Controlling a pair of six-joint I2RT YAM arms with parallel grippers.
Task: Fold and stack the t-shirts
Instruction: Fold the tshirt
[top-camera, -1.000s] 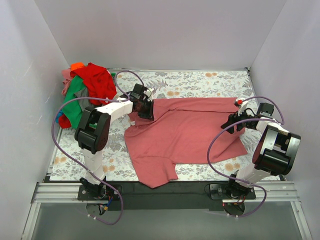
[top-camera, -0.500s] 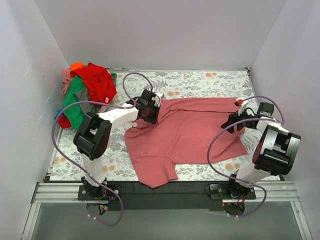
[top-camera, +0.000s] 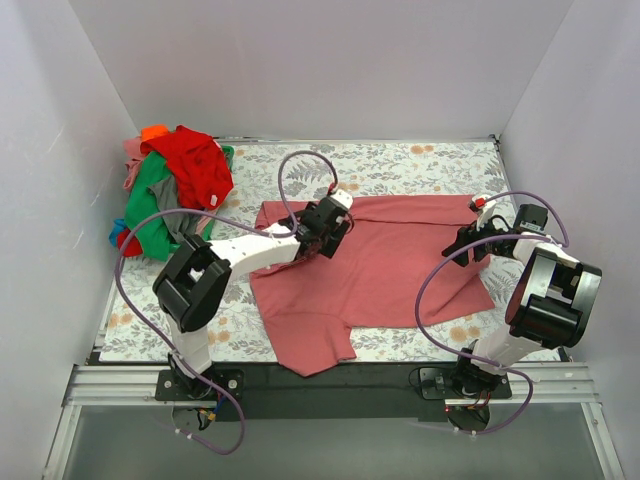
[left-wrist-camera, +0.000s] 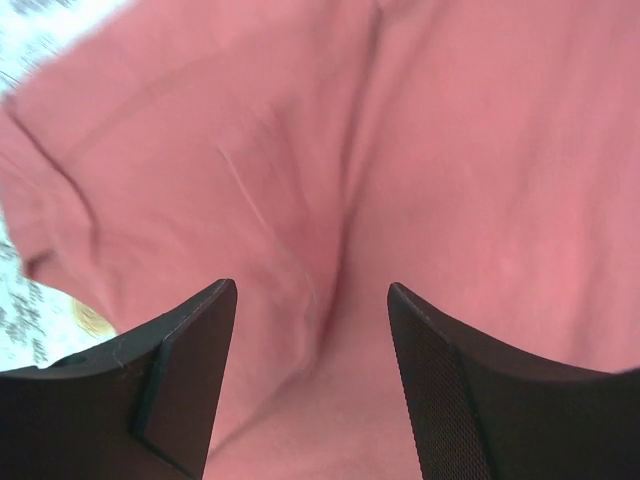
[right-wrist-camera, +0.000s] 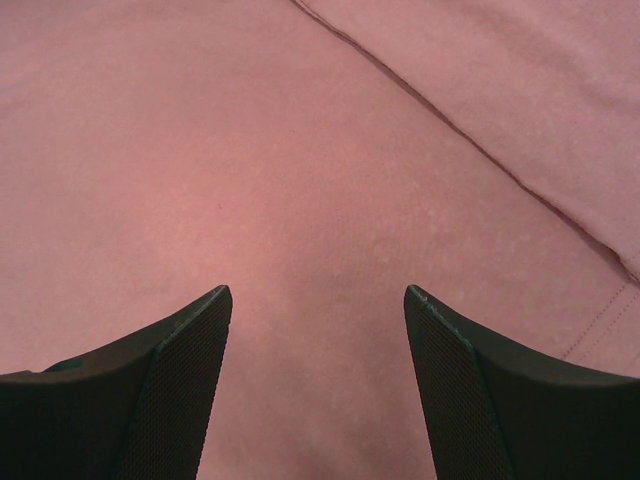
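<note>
salmon-pink t-shirt lies spread flat mid-tabletop, one sleeve toward the near edge. left gripper is over the shirt's far-left part, jaws apart, nothing between them. right gripper is low over the shirt by the right edge, jaws wide, empty. pile of t-shirts sits in the far-left corner.

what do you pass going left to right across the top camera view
pile of t-shirts → left end effector → right end effector; the salmon-pink t-shirt spreads beneath both end effectors, so it has no clear place in the order
</note>
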